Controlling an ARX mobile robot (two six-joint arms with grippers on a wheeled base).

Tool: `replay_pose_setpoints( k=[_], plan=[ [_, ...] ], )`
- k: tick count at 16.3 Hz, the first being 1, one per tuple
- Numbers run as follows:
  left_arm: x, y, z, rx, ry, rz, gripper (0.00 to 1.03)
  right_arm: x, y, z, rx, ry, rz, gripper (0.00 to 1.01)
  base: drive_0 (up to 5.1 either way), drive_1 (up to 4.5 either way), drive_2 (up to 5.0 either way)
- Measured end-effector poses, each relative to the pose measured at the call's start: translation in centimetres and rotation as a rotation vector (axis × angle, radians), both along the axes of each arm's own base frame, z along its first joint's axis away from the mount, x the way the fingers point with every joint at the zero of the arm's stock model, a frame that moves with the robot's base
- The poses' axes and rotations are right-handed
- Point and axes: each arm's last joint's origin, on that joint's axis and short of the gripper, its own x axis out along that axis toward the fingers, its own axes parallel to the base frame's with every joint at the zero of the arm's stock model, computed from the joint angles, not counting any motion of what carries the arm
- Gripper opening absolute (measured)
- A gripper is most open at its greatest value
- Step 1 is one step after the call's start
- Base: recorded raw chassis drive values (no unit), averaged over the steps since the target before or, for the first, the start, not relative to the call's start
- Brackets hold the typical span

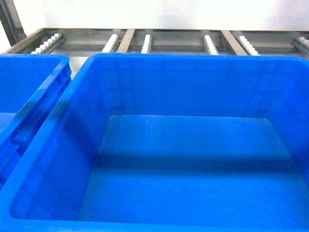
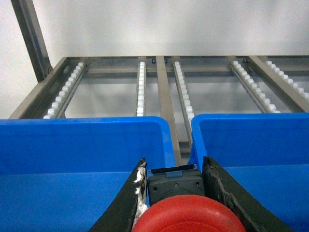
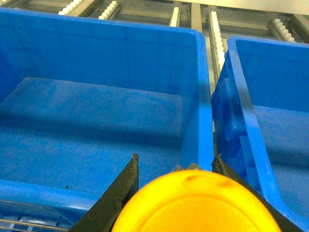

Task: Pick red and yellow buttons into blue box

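My left gripper (image 2: 175, 162) is shut on the red button (image 2: 188, 215); the grey block body sits between both black fingers and the red cap fills the bottom of the left wrist view. My right gripper (image 3: 175, 159) is shut on the yellow button (image 3: 193, 203), whose cap hides most of its body. The blue box (image 1: 183, 82) is a deep bin with a bare floor and fills the head view, where neither gripper shows. It lies ahead and left of the yellow button (image 3: 96, 53), and ahead and right of the red button (image 2: 251, 140).
A second blue bin (image 1: 29, 82) stands left of the box, ahead and left of the red button (image 2: 82, 145). A third blue bin (image 3: 270, 72) stands right of the box. Behind them runs a metal roller rack (image 1: 145, 43) with white rollers, then a white wall.
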Motion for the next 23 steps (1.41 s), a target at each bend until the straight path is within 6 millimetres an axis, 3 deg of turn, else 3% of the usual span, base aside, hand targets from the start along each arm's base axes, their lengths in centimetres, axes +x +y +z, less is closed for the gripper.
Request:
replay_pose_setpoints(
  k=[2,3,4,5,10,12,14,15,16,20,21,23],
  plan=[
    [0.0,0.0,0.0,0.0,0.0,0.0,0.3,0.8,0.9,1.1,-0.005,-0.043,0.043,0.4,0.0,0.0,0.0],
    [0.0,0.0,0.0,0.0,0.0,0.0,0.3,3.3,3.6,2.5,-0.008,-0.078,0.136,0.4,0.0,0.0,0.0],
    [0.0,0.0,0.0,0.0,0.0,0.0,0.3,7.2,7.5,2.3,-0.02,-0.042,0.267,0.4,0.0,0.0,0.0],
    [0.0,0.0,0.0,0.0,0.0,0.0,0.3,11.5,9.8,1.2,-0.062,0.086,0.286,0.4,0.0,0.0,0.0],
    [0.0,0.0,0.0,0.0,0.0,0.001,0.3,19.6,14.4,-3.1,-0.209,0.433,0.4,0.4,0.0,0.0,0.0],
    [0.0,0.0,0.0,0.0,0.0,0.001,0.3,20.9,15.5,-4.9,-0.265,0.556,0.449,0.4,0.0,0.0,0.0],
    [0.0,0.0,0.0,0.0,0.0,0.001,0.3,21.0,15.9,-6.7,-0.34,0.606,0.466,0.4,0.0,0.0,0.0],
    [0.0,0.0,0.0,0.0,0.0,0.001,0.3,21.0,15.9,-7.1,-0.357,0.621,0.476,0.42,0.0,0.0,0.0],
    [0.0,0.0,0.0,0.0,0.0,0.001,0.3,21.1,15.9,-7.2,-0.366,0.608,0.474,0.52,0.0,0.0,0.0],
    [0.0,0.0,0.0,0.0,0.0,0.001,0.3,21.4,13.9,-5.8,-0.297,0.531,0.405,0.95,0.0,0.0,0.0],
    [0.0,0.0,0.0,0.0,0.0,0.001,0.3,21.2,13.1,-4.9,-0.273,0.514,0.383,1.0,0.0,0.0,0.0],
    [0.0,0.0,0.0,0.0,0.0,0.001,0.3,20.3,10.9,-2.6,-0.216,0.437,0.333,0.98,0.0,0.0,0.0]
  ],
)
